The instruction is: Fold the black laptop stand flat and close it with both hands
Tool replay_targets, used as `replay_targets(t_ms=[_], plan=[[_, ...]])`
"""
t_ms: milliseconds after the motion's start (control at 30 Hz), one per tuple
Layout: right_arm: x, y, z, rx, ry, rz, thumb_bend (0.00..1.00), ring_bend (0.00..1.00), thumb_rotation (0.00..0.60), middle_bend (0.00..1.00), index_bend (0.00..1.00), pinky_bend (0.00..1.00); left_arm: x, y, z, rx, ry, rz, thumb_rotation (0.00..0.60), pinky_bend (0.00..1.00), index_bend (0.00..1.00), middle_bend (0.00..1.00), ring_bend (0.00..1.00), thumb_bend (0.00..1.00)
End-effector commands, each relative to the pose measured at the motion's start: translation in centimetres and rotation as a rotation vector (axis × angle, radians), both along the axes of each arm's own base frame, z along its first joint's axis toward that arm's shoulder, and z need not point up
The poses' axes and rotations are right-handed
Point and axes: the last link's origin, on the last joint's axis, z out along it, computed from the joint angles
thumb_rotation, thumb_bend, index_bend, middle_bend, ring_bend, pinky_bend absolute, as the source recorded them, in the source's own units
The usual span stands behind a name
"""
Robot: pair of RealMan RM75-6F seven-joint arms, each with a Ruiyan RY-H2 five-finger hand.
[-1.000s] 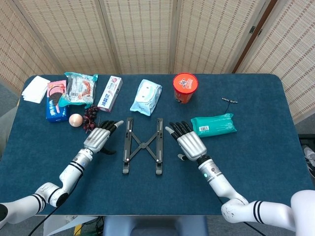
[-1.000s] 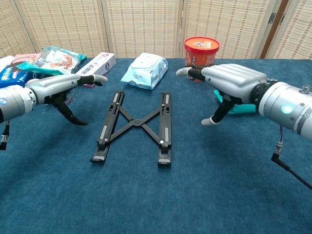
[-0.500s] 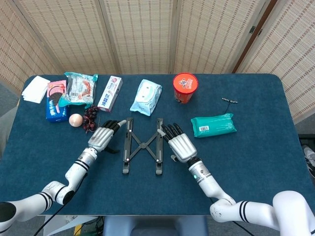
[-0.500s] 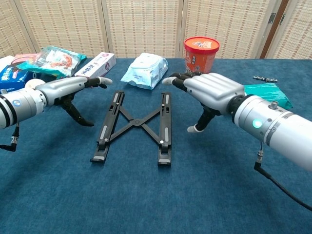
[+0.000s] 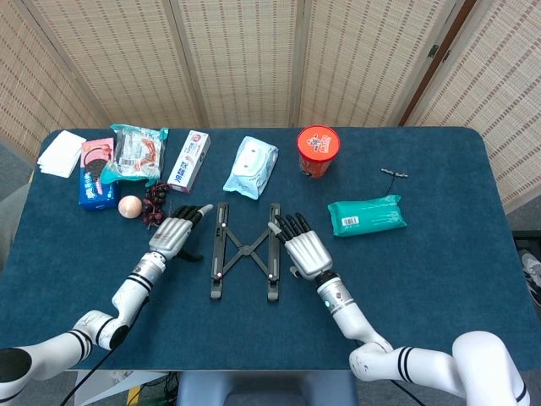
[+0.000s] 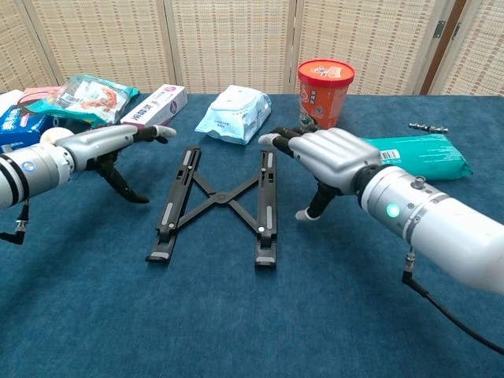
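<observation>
Both arms reach forward low over the bench (image 5: 439, 271). The left robot hand (image 5: 172, 234) is palm down, fingers stretched ahead and slightly apart, thumb angled downward, holding nothing. The right robot hand (image 5: 305, 250) is likewise palm down with fingers extended, thumb pointing down, also holding nothing.

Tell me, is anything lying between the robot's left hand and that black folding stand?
No. In the head view, only bare blue table separates the left hand from the laptop stand.
</observation>
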Motion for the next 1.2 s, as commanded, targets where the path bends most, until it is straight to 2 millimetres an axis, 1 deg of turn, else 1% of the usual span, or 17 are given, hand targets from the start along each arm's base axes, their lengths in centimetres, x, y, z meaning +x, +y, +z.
replay_targets(t_ms=[33,267,500,867,1200], plan=[[0.2,-0.1,-0.4,-0.002,0.002,0.003,0.05,0.00,0.600,0.00,0.00,0.00,-0.1,0.0,-0.1,-0.004,-0.009,0.012,0.600,0.07,0.00,0.11,0.07,0.12],[0.7,-0.2,-1.1,-0.008,0.003,0.015,0.05,0.00,0.600,0.00,0.00,0.00,0.1,0.0,-0.7,-0.016,-0.032,0.024,0.600,0.07,0.00,0.11,0.07,0.12],[0.8,-0.4,-1.4,-0.016,0.013,0.017,0.05,0.00,0.600,0.00,0.00,0.00,0.2,0.3,-1.1,-0.023,-0.039,0.030,0.600,0.07,0.00,0.11,0.07,0.12],[1.3,-0.5,-2.5,-0.010,0.023,0.035,0.05,0.00,0.600,0.00,0.00,0.00,0.2,0.5,-1.0,-0.016,-0.057,0.044,0.600,0.07,0.00,0.11,0.07,0.12],[1.8,-0.7,-3.0,-0.020,0.012,0.043,0.05,0.00,0.600,0.00,0.00,0.00,0.2,0.4,-1.5,-0.028,-0.069,0.054,0.600,0.07,0.00,0.11,0.07,0.12]])
